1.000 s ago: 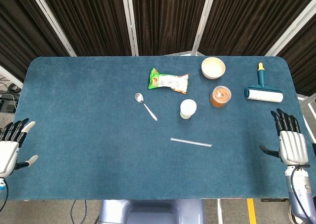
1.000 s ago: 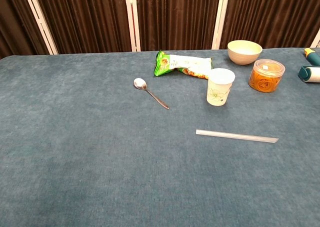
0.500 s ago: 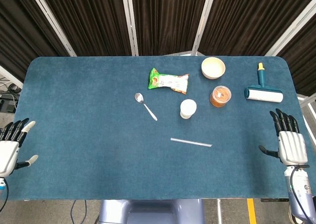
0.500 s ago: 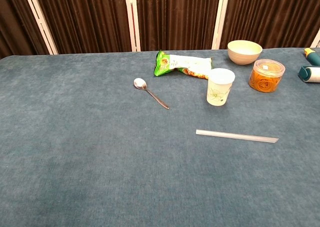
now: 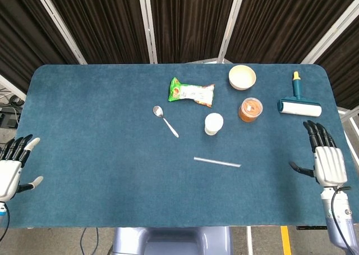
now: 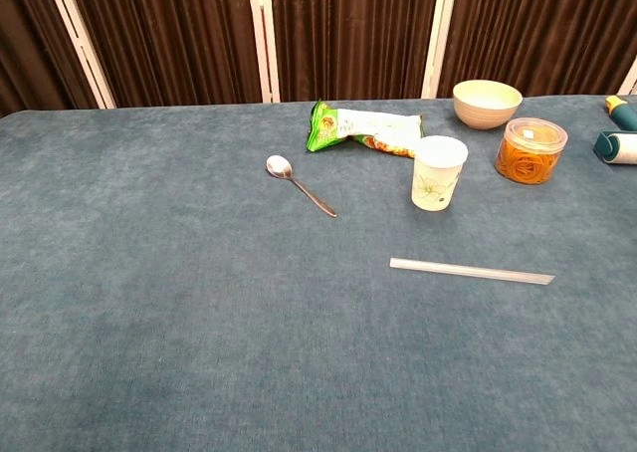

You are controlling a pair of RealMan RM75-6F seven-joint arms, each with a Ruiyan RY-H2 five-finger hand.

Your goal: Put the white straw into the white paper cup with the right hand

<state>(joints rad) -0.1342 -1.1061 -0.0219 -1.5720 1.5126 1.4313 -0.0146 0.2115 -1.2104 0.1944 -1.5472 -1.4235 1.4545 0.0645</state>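
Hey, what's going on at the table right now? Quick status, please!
Both hands open, empty: left hand, right hand at the table's edges. White straw flat on the cloth, apart from upright white paper cup. Nothing between right hand and straw.

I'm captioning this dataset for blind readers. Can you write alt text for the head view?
A white straw lies flat on a blue table, just in front of an upright white paper cup. The right hand and left hand are open at the table's sides. Behind are a spoon, snack packet, bowl, orange jar and lint roller.
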